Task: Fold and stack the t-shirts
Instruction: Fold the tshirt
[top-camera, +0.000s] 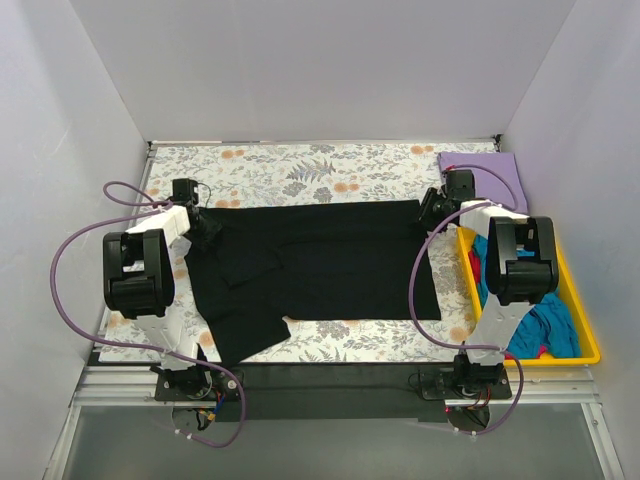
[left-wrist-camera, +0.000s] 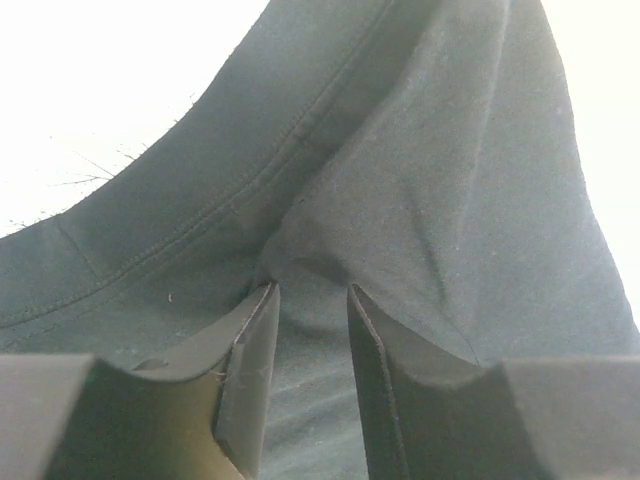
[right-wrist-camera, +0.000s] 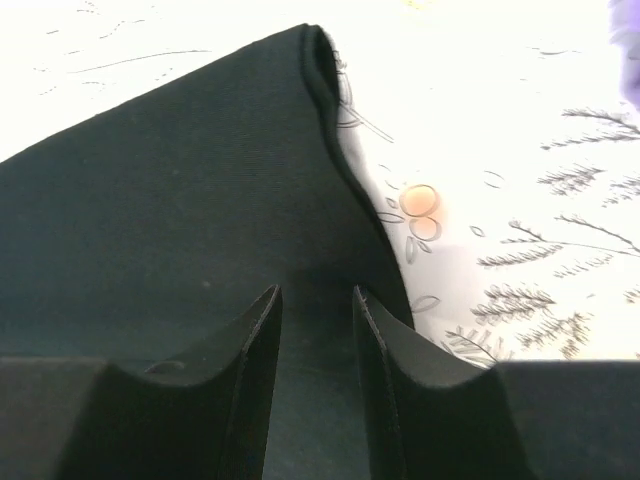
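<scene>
The black t-shirt (top-camera: 320, 265) lies spread across the floral cloth, its far edge straight and one sleeve pointing toward the near left. My left gripper (top-camera: 205, 228) is at the shirt's far-left end. In the left wrist view its jaws (left-wrist-camera: 310, 290) stand a little apart with the tips on the cloth (left-wrist-camera: 400, 180), which puckers between them. My right gripper (top-camera: 432, 207) is at the far-right corner. Its jaws (right-wrist-camera: 315, 292) stand a little apart on the flat shirt (right-wrist-camera: 180, 200), near the hem edge. A lavender t-shirt (top-camera: 485, 172) lies folded at the far right. Teal (top-camera: 545, 330) and pink shirts sit in the tray.
The grey-and-orange floral cloth (top-camera: 330, 170) covers the table. The yellow tray (top-camera: 580, 300) stands at the right edge beside the right arm. White walls close in the back and both sides.
</scene>
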